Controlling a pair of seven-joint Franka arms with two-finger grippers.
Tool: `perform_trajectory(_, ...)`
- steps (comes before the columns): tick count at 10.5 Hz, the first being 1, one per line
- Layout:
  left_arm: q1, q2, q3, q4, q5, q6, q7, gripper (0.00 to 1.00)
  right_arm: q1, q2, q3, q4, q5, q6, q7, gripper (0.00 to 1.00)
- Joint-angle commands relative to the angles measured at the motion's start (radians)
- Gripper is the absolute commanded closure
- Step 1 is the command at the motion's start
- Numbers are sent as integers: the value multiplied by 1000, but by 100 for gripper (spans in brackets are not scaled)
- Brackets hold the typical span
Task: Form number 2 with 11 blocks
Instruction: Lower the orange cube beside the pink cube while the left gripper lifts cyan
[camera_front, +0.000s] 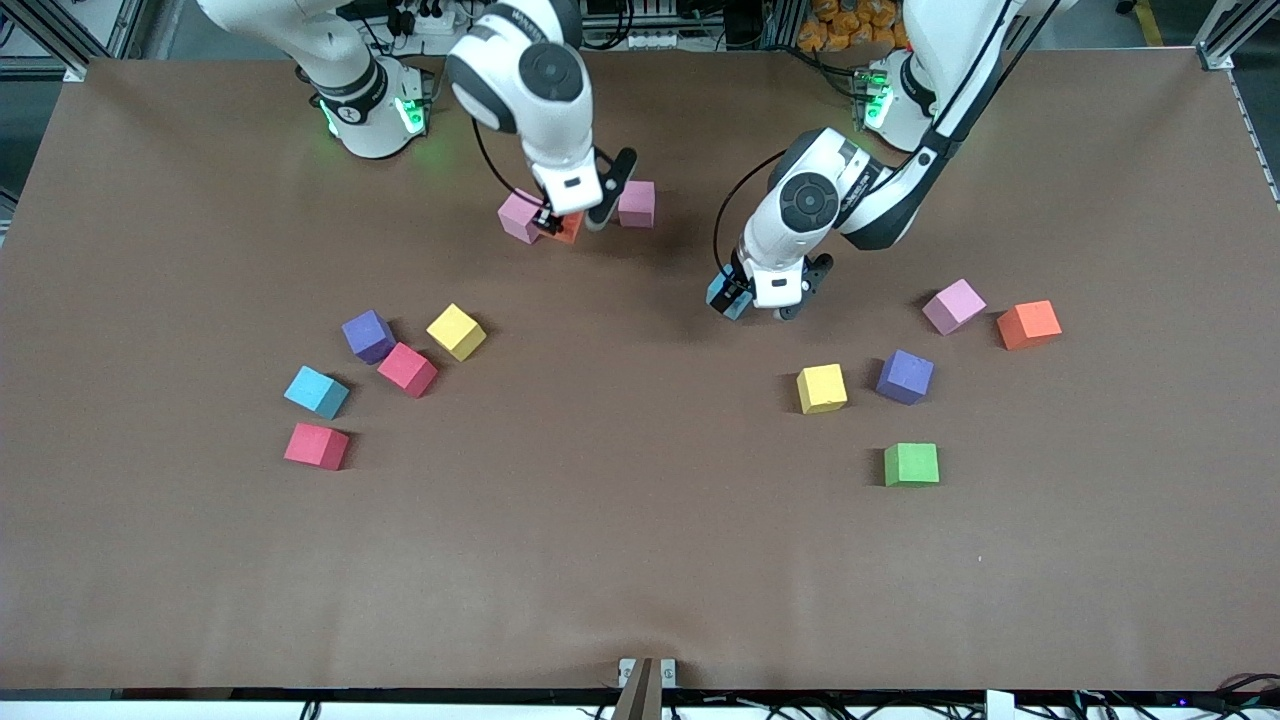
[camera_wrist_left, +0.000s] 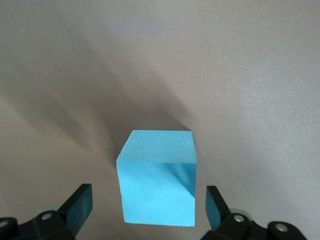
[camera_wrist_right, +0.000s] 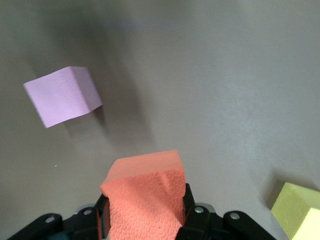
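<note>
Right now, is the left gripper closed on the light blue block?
No, the left gripper's fingers stand apart from the light blue block, gaps showing on both sides.

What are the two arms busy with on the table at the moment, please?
The right gripper is shut on an orange block, held between two pink blocks near the robots' bases. The left gripper stands open around a light blue block resting on the table, not yet gripped. Ten more blocks lie scattered in two loose groups, so no number 2 has taken shape.
</note>
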Motion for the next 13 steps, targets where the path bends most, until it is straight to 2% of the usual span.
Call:
perform_trajectory(1, -4, 11, -1, -7, -7, 34, -12, 0, 5, -27, 38, -43, -37, 55, -44, 59)
perform_trajectory(3, -4, 26, -1, -7, -6, 48, -12, 0, 24, -19, 61, -159, -37, 295, -48, 59)
perform_trajectory(4, -4, 28, 0, -7, -6, 49, -12, 0, 25, -18, 63, -182, -37, 328, -55, 59)
perform_trajectory(6, 3, 45, 0, -5, -6, 49, -12, 0, 20, -18, 63, -186, -35, 297, -77, 59)
perform_trajectory(13, 20, 31, 4, -4, -6, 43, -14, 36, 34, 72, 81, -183, -28, 336, -64, 60)
